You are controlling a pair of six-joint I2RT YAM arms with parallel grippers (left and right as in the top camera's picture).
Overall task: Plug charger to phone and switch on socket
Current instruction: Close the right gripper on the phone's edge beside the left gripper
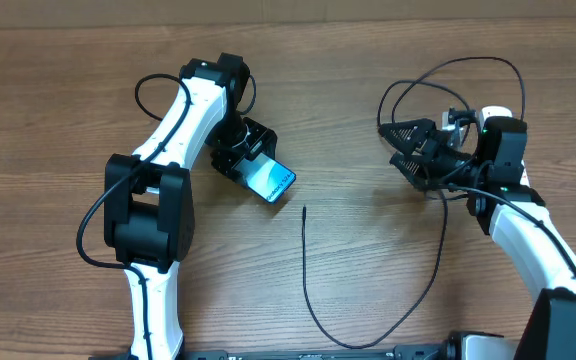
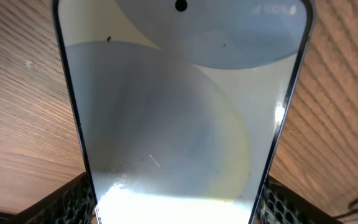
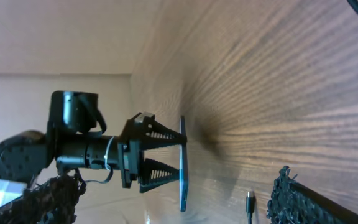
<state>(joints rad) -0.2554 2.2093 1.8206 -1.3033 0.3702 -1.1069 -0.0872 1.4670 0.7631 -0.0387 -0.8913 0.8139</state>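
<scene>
Early stage: left fingers (image 1: 250, 152) pinch the phone (image 1: 271, 180) by its edges, right fingers (image 1: 410, 131) are spread and empty, charger (image 1: 304, 250) tip lies loose on the desk (image 1: 68, 60) between the two pairs, unplugged; plug-in and socket switch both pending, socket out of view.

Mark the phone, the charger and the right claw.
phone (image 1: 273, 181): overhead view, on its blue face.
charger (image 1: 303, 250): overhead view, on the straight cable run below its free tip.
right claw (image 1: 388, 144): overhead view, midway between its open fingertips.
</scene>
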